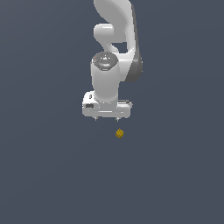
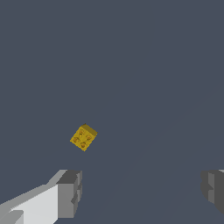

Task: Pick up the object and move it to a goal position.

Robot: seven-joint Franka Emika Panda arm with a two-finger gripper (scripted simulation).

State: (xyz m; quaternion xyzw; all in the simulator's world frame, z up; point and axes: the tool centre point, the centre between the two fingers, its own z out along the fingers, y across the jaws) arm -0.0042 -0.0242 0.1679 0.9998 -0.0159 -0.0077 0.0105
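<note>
Gripper (image 1: pixel 106 119) w/ fingers (image 2: pixel 70 192) spread wide, nothing btwn them. Small yellow cube (image 1: pixel 119 133) sits on the flat grey floor (image 1: pixel 43 175), just below the gripper in the exterior view & slightly to that view's right, not touching it. Wrist view: cube (image 2: pixel 83 137) rotated, four darker round marks on its top face.

Open grey floor (image 1: pixel 52 175) all round, nothing standing on it but the cube (image 1: pixel 119 133). Cube sits alone, apart from the gripper (image 1: pixel 106 119), free on every side in both views. Wrist view: fingers (image 2: pixel 69 192) spread wide, the gap between them unblocked, cube (image 2: pixel 83 137) outside that gap, nearer one finger than the other. No walls, bins or other props near the arm (image 1: pixel 114 39); any approach line to the cube is unobstructed
</note>
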